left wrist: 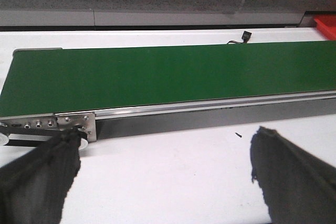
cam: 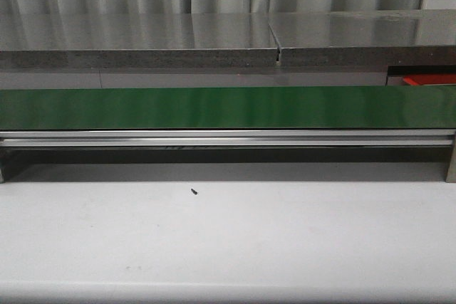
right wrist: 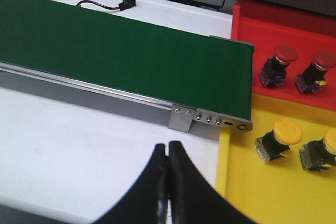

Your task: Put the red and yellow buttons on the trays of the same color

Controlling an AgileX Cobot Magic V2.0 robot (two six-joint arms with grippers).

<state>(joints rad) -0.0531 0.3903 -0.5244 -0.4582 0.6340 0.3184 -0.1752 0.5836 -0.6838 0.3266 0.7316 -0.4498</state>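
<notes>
Buttons are seen only in the right wrist view: two red buttons (right wrist: 299, 66) stand in the red tray (right wrist: 273, 19), and two yellow buttons (right wrist: 302, 145) lie in the yellow tray (right wrist: 262, 192). Each one is in the tray of its own color. The green belt (right wrist: 115, 51) carries no button on any part that the three views show.

By my judgement, the work is now between two buttons, or perhaps at its end; the pictures cannot decide this. No button is held and none waits on the belt. If a new button arrives on the belt, the next move asks an arm to go over it, open wide enough for the cap, take it and carry it to the tray of the same color.

The right gripper (right wrist: 168, 182) is clenched, its two fingers pressed together with nothing between them, above the white table (right wrist: 79, 150) near the belt's end. The left gripper (left wrist: 163, 177) is released, its fingers (left wrist: 39, 177) far apart, over the table before the other end of the belt.

The front view shows the belt (cam: 214, 107) along its whole length and only a red corner (cam: 427, 80) at the far right; no arm, no button. The left wrist view adds a small dark speck (left wrist: 238, 135) on the table and again a red corner (left wrist: 326, 24). Only the right wrist view shows both trays and what they hold.
</notes>
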